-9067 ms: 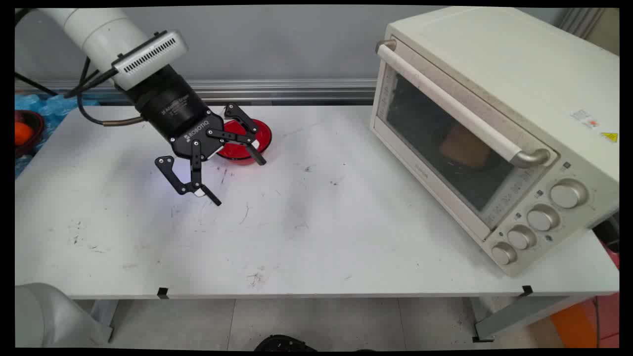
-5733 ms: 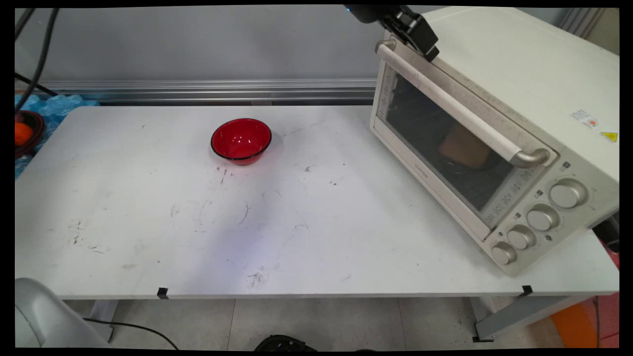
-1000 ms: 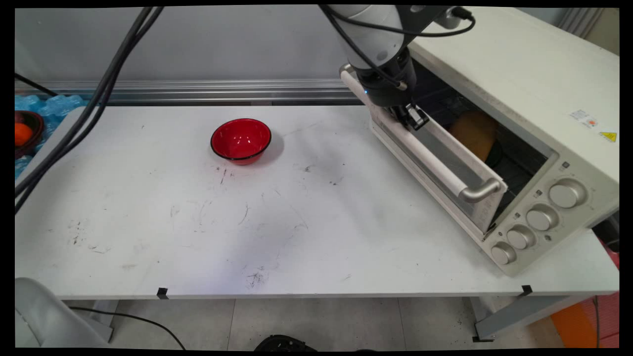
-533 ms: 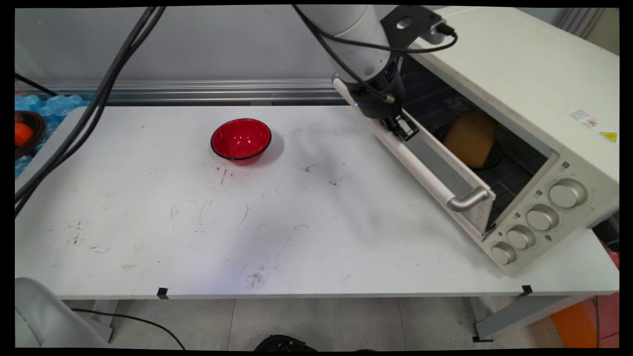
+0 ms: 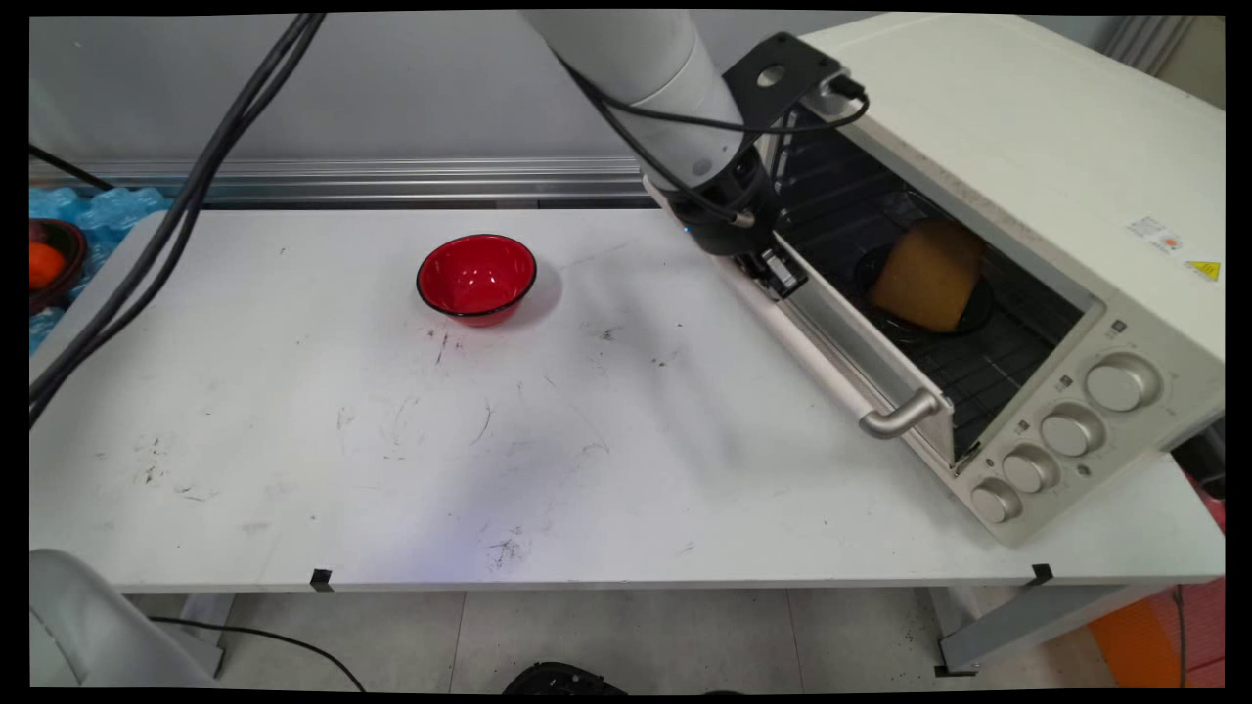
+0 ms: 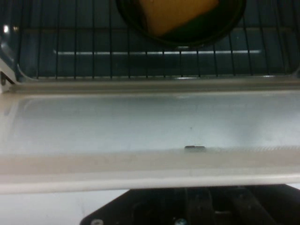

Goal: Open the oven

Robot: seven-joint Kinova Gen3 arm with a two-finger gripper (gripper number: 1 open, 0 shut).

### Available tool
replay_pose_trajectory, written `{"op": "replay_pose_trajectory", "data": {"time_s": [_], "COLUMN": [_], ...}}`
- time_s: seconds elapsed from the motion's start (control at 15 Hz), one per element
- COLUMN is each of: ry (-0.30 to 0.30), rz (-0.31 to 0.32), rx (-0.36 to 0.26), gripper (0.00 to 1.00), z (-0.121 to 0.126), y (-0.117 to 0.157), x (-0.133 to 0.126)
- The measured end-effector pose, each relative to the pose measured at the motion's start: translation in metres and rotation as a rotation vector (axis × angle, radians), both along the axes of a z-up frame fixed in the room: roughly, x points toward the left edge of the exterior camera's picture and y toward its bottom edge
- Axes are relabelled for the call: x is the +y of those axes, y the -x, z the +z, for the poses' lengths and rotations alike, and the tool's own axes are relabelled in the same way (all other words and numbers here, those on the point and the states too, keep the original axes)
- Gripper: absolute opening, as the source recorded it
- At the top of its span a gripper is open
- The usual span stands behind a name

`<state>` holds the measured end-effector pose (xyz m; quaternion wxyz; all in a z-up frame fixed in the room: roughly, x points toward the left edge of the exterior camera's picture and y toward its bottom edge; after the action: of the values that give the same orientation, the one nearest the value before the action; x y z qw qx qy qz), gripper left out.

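Claw (image 5: pixel 778 274) sits at the far end of the oven door (image 5: pixel 861 347), right at the door's upper edge beside the handle (image 5: pixel 822 362); whether its fingers are spread or pinched on the handle I cannot tell, since the wrist hides them in the main view and the hand view shows only black linkage (image 6: pixel 197 211) under the door's rim. Door hangs partly open, tilted out from the oven (image 5: pixel 1017 176), with the handle's metal end (image 5: pixel 895 416) at the near side, well away from the claw. Behind the claw, inside the oven, a wire rack (image 5: pixel 978 362) carries a dark round dish (image 5: pixel 910 323) holding a tan block of bread (image 5: pixel 929 274); in the hand view the dish (image 6: pixel 187 35) and bread (image 6: pixel 173 14) lie straight ahead beyond the door's inner glass (image 6: pixel 150 122). Four knobs (image 5: pixel 1071 430) run down the oven's front, well off to the claw's near side. Red bowl (image 5: pixel 477 278) stands alone on the worktop (image 5: pixel 391 469), well apart from the claw, on the side away from the oven
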<state>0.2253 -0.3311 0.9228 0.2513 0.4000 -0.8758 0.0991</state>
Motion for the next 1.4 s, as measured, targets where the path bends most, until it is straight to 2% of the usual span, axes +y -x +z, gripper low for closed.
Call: {"op": "replay_pose_trajectory", "data": {"time_s": [0.8, 1.4], "ry": [0.008, 0.016], "rz": [-0.052, -0.054], "rx": [0.022, 0.049], "gripper": [0.00, 0.00], "z": [-0.040, -0.065], "y": [-0.030, -0.044], "x": [0.014, 0.026]}}
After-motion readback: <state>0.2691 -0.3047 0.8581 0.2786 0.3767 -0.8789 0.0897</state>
